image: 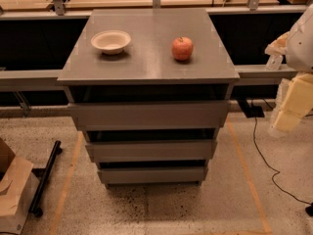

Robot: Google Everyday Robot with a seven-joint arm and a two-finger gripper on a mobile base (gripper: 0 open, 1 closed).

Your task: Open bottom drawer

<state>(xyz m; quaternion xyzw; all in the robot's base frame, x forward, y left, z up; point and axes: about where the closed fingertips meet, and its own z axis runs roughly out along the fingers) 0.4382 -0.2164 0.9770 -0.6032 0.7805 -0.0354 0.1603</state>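
Note:
The bottom drawer [152, 174] is the lowest and narrowest of three flat grey fronts on a grey cabinet in the middle of the camera view. It sits pushed in, with a dark gap above it. The medium-width drawer [151, 150] and the widest drawer [149, 114] are stacked above it. My gripper [287, 115] is a cream-coloured part at the right edge of the view. It hangs in the air well to the right of the cabinet, higher than the cabinet top, and touches nothing.
On the cabinet top [146, 67] stand a white bowl [111, 41] and a red apple [182, 48]. A cardboard box [12, 192] and a black pole [45, 177] lie on the floor at the left. A black cable [261, 153] runs across the floor at the right.

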